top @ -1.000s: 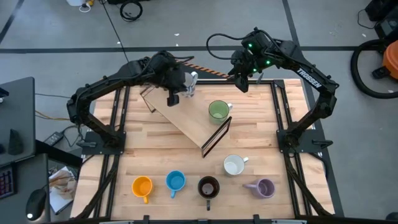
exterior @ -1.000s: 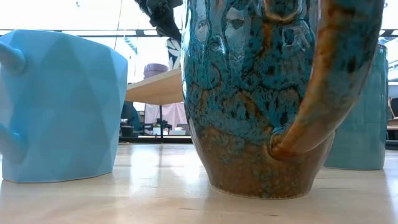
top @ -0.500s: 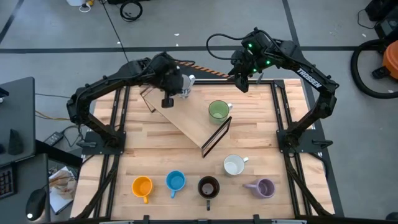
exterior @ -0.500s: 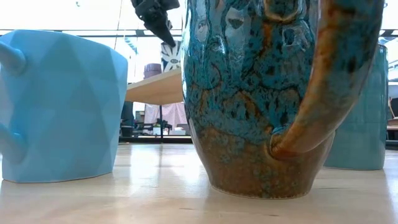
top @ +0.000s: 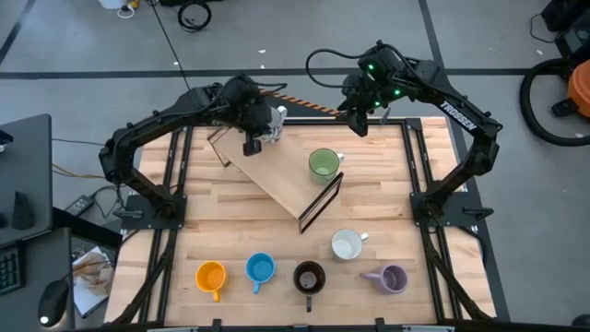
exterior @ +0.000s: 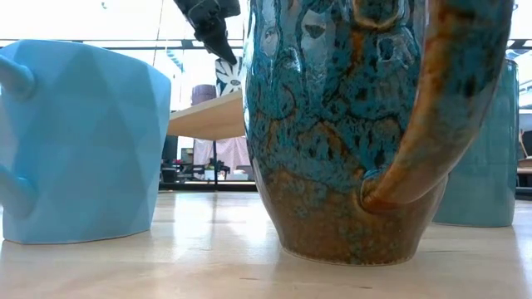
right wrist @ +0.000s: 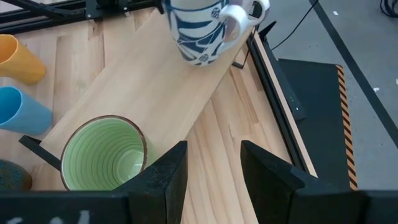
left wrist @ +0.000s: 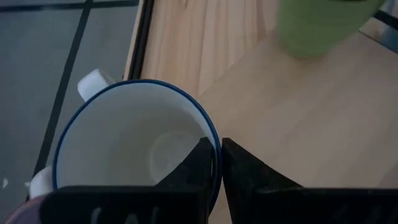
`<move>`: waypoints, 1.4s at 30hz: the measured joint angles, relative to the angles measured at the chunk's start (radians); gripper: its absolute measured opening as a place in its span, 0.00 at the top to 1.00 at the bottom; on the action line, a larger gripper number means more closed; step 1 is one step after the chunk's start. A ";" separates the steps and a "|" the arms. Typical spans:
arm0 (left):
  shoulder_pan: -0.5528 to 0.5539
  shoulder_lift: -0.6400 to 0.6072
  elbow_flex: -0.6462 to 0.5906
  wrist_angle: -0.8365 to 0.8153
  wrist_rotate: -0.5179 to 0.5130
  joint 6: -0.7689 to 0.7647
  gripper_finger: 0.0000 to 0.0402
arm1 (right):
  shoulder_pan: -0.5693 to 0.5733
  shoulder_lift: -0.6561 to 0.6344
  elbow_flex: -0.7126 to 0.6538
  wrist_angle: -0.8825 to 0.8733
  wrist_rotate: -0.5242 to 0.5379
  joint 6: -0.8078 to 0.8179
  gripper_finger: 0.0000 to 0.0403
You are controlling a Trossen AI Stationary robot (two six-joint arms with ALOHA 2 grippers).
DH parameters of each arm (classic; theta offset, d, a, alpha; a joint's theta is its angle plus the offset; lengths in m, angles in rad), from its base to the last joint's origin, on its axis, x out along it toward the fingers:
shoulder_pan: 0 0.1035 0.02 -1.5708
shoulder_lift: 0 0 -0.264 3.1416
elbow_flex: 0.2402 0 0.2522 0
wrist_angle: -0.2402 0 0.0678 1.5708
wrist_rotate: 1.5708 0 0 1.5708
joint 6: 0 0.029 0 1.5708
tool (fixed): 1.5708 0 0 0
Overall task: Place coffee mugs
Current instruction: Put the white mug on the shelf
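Observation:
My left gripper (top: 265, 129) is shut on a white mug with a blue pattern (top: 275, 121) over the far end of a slanted wooden board (top: 281, 175). In the right wrist view, this patterned mug (right wrist: 199, 31) stands upright above the board. A green mug (top: 323, 164) rests by its base on the board. My right gripper (top: 356, 116) is open, at the table's far edge, above and beyond the green mug (right wrist: 104, 155). Orange (top: 211, 276), light blue (top: 260, 269), dark brown (top: 309, 277), lavender (top: 393, 278) and white (top: 347, 244) mugs stand on the table's near part. My left gripper pinches the patterned mug's blue rim (left wrist: 216, 142), one finger (left wrist: 198, 167) inside the mug and one (left wrist: 245, 177) outside. The fingers come from above, slanting. The mug stays upright, with its handle (right wrist: 239, 15) away from the fingers. Whether its base touches the board I cannot tell.
The board (right wrist: 155, 87) slopes on a dark frame (top: 321, 198) at the table's middle. In the low view the light blue mug (exterior: 79, 141) and the dark brown mug (exterior: 357, 124) stand close to the camera. Bare wood lies to the left of the board (top: 207, 198).
My left gripper has shifted the patterned mug a little toward the table's left and far side, still holding it over the board's far end. My right gripper has kept still.

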 joint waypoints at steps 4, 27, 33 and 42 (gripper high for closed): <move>-0.007 0.000 0.000 -0.004 -0.004 0.002 0.92 | 0.000 0.000 0.000 0.008 0.000 0.005 0.62; -0.030 0.004 -0.069 0.101 -0.089 -0.038 0.92 | 0.041 0.000 0.000 0.036 0.019 0.024 0.62; -0.036 0.035 -0.070 0.084 -0.070 -0.036 0.92 | 0.045 0.000 0.000 0.042 0.019 0.024 0.62; -0.042 0.039 -0.070 0.082 -0.102 -0.024 0.92 | 0.056 0.000 0.000 0.044 0.019 0.024 0.62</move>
